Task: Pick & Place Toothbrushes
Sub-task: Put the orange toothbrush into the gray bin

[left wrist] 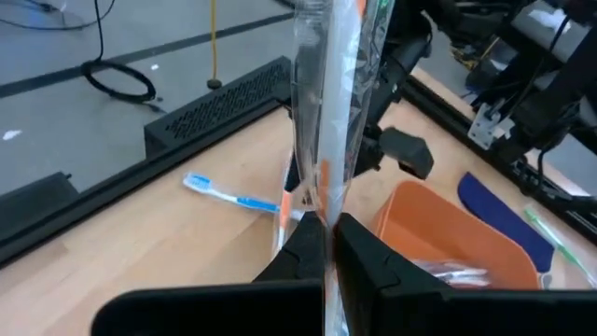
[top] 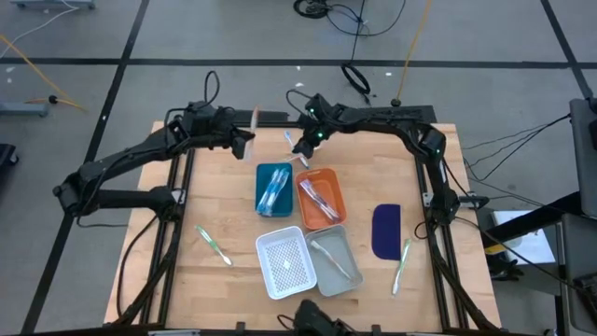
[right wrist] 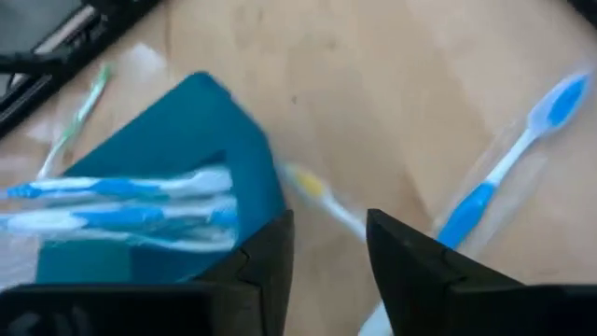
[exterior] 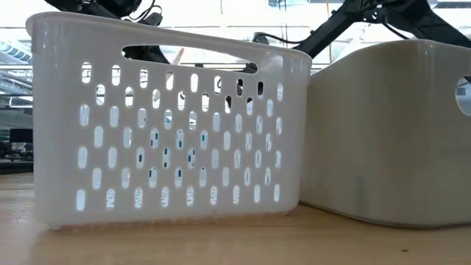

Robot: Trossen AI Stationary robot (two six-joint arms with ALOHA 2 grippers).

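While my left pincer is pinching an orange toothbrush in crinkly clear wrap at the far left, my right pincer is hanging empty with a narrow gap over a blue toothbrush lying beside the glossy teal tray on the pale grained wood table; grey floor is lying beyond.

The right gripper hangs over the wooden table, fingers parted with nothing between them. A yellow toothbrush lies just past the fingertips. Beside one finger sits a teal tray holding blue toothbrushes; beyond the other lies a wrapped blue toothbrush.
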